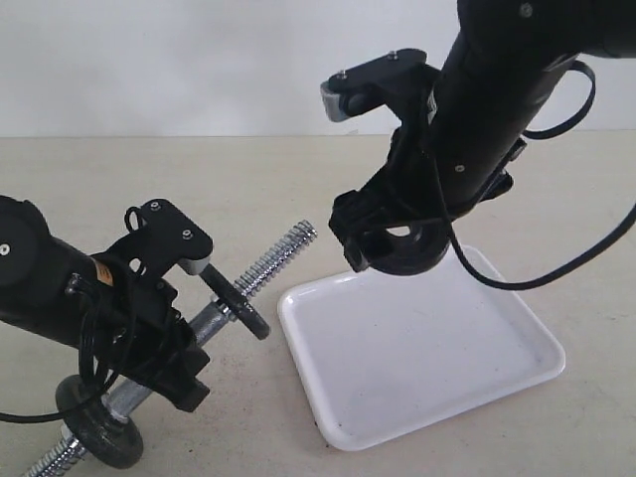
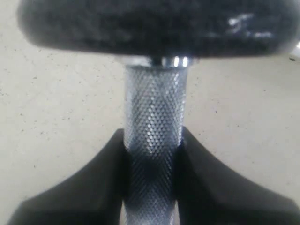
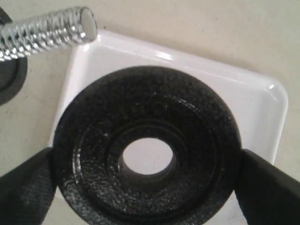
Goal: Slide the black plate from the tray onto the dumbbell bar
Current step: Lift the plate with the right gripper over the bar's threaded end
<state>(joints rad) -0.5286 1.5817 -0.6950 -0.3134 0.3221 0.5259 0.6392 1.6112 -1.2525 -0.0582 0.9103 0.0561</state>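
Observation:
My right gripper [image 1: 397, 250] [image 3: 146, 185] is shut on the black plate [image 1: 417, 253] [image 3: 93, 140], one finger on each side of its rim. It holds the plate in the air over the back part of the white tray [image 1: 427, 348] [image 3: 255, 96], and the tray shows through its centre hole. My left gripper [image 1: 194, 338] [image 2: 152, 180] is shut on the knurled middle of the dumbbell bar [image 1: 214, 318] [image 2: 154, 117]. The bar tilts up, and its bare threaded end [image 1: 283, 248] [image 3: 47, 30] points toward the plate, a short way off to one side of it.
Two small black discs sit on the bar, one [image 1: 243, 310] [image 2: 154, 23] just above my left gripper and one [image 1: 99, 425] at the low end near the table's front edge. The beige tabletop [image 1: 248, 179] stretches behind the tray.

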